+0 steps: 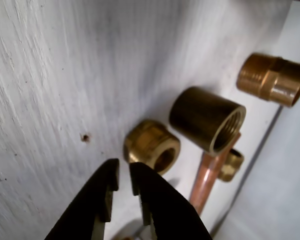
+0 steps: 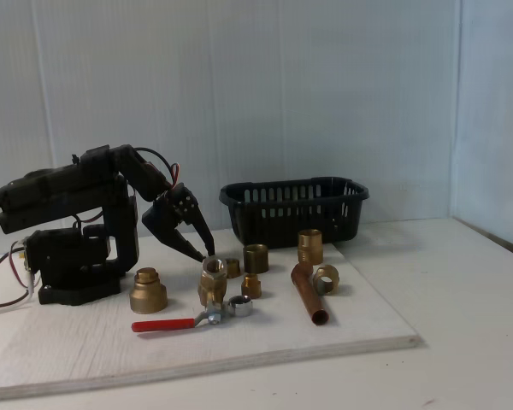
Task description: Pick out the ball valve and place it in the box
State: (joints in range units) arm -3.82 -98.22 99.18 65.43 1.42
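Observation:
The ball valve (image 2: 212, 286) stands on the white board in the fixed view. Its red lever handle (image 2: 162, 325) lies flat and points left. My gripper (image 2: 207, 254) hangs low, just behind the valve's brass body, apart from it. In the wrist view my gripper (image 1: 124, 170) comes in from the bottom edge, its black fingers (image 1: 155, 205) open by a narrow gap with nothing between them. A blurred bit of brass and silver shows at that view's bottom edge. The box (image 2: 295, 209), a black slotted basket, stands behind the fittings.
Plain brass fittings lie around: a nut (image 1: 152, 146), a threaded sleeve (image 1: 207, 119), a stepped fitting (image 1: 272, 79), and a large one (image 2: 147, 290) by the arm's base. A copper pipe (image 2: 308, 295) lies right of the valve. The board's front edge (image 2: 239, 359) is near.

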